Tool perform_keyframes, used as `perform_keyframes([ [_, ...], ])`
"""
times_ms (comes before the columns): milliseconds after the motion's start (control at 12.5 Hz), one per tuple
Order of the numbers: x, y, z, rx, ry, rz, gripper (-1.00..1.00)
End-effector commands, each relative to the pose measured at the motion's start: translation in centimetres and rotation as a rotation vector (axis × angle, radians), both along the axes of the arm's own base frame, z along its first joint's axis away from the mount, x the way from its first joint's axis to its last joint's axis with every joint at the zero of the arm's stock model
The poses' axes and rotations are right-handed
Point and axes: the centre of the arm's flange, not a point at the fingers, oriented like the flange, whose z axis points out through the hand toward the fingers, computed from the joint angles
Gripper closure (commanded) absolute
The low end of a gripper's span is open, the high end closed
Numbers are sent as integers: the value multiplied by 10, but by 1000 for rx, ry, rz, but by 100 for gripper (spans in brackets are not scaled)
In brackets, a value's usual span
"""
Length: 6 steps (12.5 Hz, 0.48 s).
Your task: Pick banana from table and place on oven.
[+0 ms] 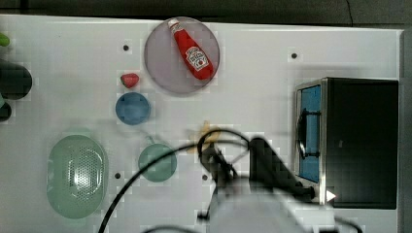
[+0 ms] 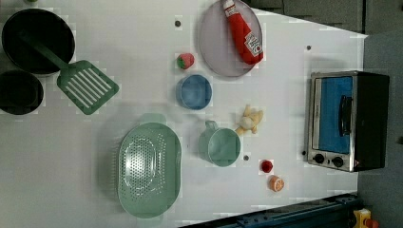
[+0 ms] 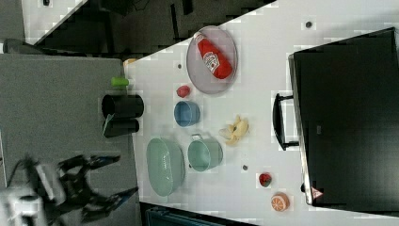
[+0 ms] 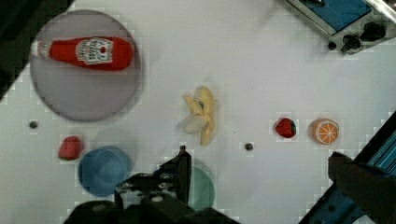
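The pale yellow banana point(image 2: 249, 119) lies on the white table point(image 2: 142, 47), between the green cup point(image 2: 219, 146) and the oven point(image 2: 349, 121). The right view has the banana point(image 3: 237, 129) just left of the oven's handle. In the top view my arm hangs over the table's lower middle and covers part of the banana point(image 1: 208, 132); the oven point(image 1: 362, 141) stands to its right, door shut. In the wrist view the banana point(image 4: 201, 114) lies ahead of my gripper point(image 4: 259, 156). My gripper point(image 3: 124, 175) is open, holds nothing and is well above the table.
A ketchup bottle point(image 2: 244, 33) rests on a grey plate point(image 2: 216, 52). A blue bowl point(image 2: 194, 91), a strawberry point(image 2: 185, 61), a green colander point(image 2: 148, 168), an orange slice point(image 2: 276, 183) and a small red fruit point(image 2: 266, 166) lie around. Black pots point(image 2: 38, 40) and a green spatula point(image 2: 85, 85) sit at the left view's left.
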Motion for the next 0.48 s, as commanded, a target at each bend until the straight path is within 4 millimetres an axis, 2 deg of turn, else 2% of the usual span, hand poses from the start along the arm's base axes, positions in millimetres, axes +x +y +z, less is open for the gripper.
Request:
perform_keyframes([
  [80,40,6,-84,3,145,-20,-100],
  [320,64,12,-146,-3,137,-7,-100],
  [480,73,17,-192,-6,121,6,-100],
])
